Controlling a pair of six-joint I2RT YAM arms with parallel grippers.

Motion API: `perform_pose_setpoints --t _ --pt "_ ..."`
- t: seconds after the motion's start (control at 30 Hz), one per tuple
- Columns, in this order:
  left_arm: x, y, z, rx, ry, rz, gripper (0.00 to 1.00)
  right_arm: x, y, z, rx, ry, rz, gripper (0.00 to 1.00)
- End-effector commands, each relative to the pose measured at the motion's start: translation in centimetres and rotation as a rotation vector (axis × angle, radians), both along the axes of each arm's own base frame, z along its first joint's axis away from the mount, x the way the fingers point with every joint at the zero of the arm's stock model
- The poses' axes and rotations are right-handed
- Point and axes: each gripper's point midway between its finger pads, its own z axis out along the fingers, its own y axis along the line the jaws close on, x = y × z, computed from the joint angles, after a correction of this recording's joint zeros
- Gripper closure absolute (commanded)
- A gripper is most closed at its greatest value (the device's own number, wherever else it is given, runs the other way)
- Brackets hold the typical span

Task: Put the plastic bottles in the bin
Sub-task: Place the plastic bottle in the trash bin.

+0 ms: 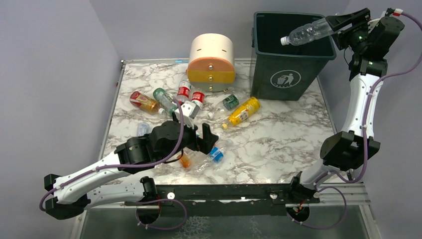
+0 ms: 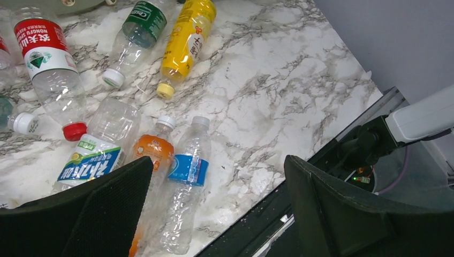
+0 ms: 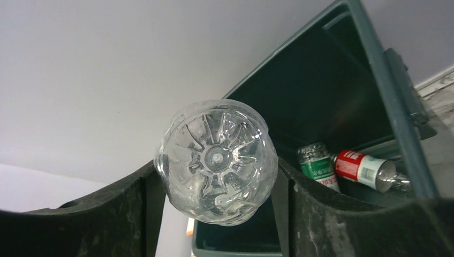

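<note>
The job is underway, but most of it lies ahead. The right tool is letting go of the base of a clear bottle, which is nearly level above the open mouth of the bin with the cap pointing left. The right wrist view shows the bottle's ribbed bottom between both fingers, with the bin's interior below it. In the bin, 2 bottles already lie side by side: a green-labelled bottle and a red-labelled bottle. Whether more sit beneath them cannot be told. So 2 are visibly done, and a 3rd looks about to join them. What remains is the scatter on the bench. I count roughly 10 bottles there, some partly hidden by the left arm. A group lies in front of the cream-and-orange drawer unit, including the yellow bottle and several with red or green labels. Nearer the bases, the left tool is released, its jaws spread wide and holding nothing. It hovers over a blue-labelled bottle and an orange bottle, which lie touching side by side. 1 of those 2 seems the likely next pick for that arm.
</note>
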Motion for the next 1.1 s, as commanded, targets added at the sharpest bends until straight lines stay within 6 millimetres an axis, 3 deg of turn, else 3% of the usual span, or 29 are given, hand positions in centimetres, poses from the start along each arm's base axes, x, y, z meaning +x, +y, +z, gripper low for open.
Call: perform_pose_setpoints --t 0.0,0.07,0.17,0.37,0.53,0.87,1.07 --pt "0.0 0.1 -0.9 0.040 0.009 -0.002 0.01 0.5 -1.6 -0.2 -0.075 0.021 -0.069 0.29" --pt "-0.1 0.0 -1.4 0.057 0.022 -0.007 0.01 0.7 -1.8 -0.8 -0.084 0.043 -0.069 0.18" --pt "-0.1 -0.3 -2.2 0.084 0.044 -0.011 0.01 0.8 -1.8 -1.3 -0.093 0.063 -0.064 0.11" --pt "-0.6 -0.8 -3.9 0.135 0.084 -0.039 0.01 0.2 -1.0 -1.0 -0.102 0.062 -0.027 0.05" --pt "-1.1 -1.1 -6.0 0.198 0.112 -0.089 0.01 -1.6 0.8 -0.4 -0.122 0.051 0.035 0.04" --pt "-2.5 -1.0 -10.4 0.309 0.174 -0.173 0.01 -7.9 9.5 -1.2 -0.213 0.043 0.279 0.03" --pt "-3.4 -1.4 -14.5 0.399 0.281 -0.192 0.01 -13.7 13.5 -4.4 -0.202 0.064 0.432 0.03"
